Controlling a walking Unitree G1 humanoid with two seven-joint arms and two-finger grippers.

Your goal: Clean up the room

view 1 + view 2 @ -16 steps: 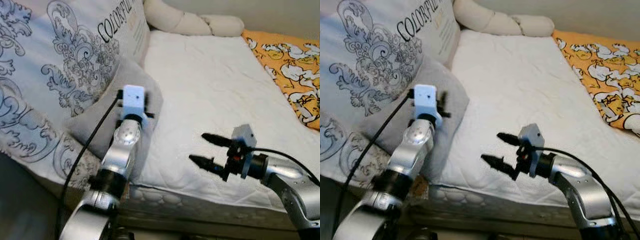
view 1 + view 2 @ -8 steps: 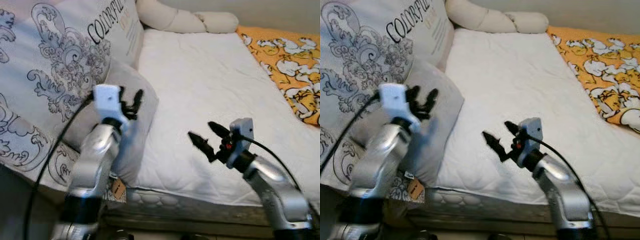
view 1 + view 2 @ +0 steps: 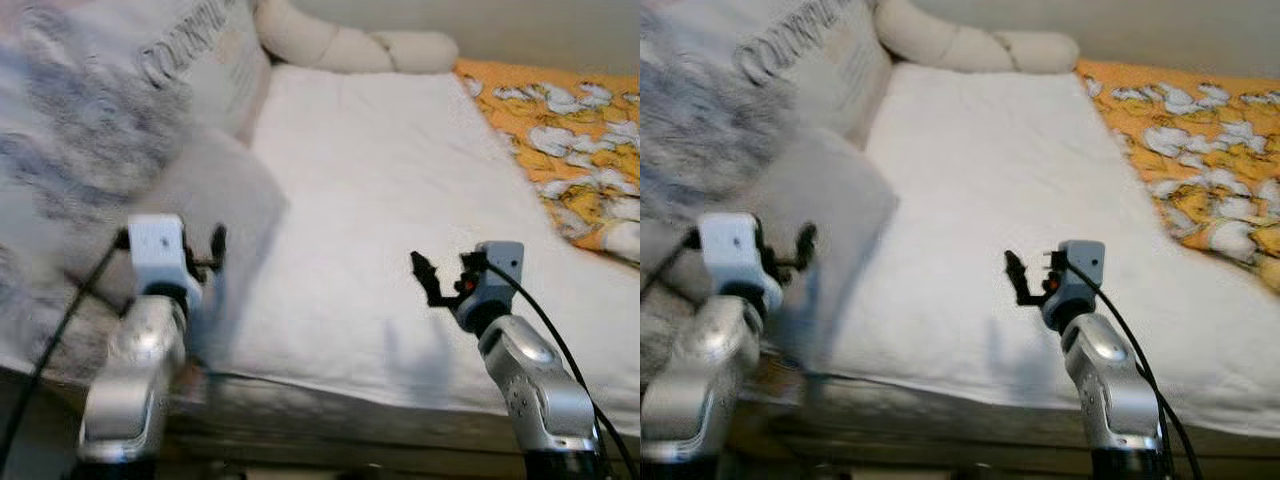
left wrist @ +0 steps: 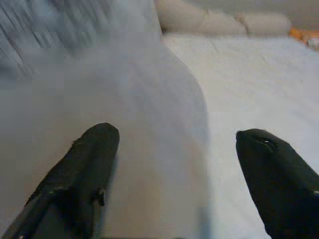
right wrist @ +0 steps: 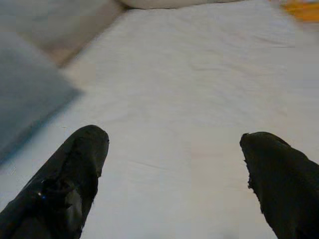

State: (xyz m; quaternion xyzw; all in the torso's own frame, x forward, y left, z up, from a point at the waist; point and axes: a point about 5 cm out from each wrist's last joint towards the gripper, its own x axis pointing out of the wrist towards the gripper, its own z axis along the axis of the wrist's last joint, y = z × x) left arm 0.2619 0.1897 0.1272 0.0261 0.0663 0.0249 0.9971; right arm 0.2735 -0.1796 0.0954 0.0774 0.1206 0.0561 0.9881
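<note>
A grey pillow point(image 3: 215, 205) lies at the near left edge of the bed point(image 3: 390, 200), leaning against a large patterned cushion point(image 3: 90, 110) that is blurred. The left tool point(image 4: 172, 169) hangs just before the grey pillow, its fingers spread wide and empty. The right tool point(image 5: 174, 179) hovers over the bed's white sheet, also wide and empty. An orange printed blanket point(image 3: 560, 140) covers the bed's far right side.
</note>
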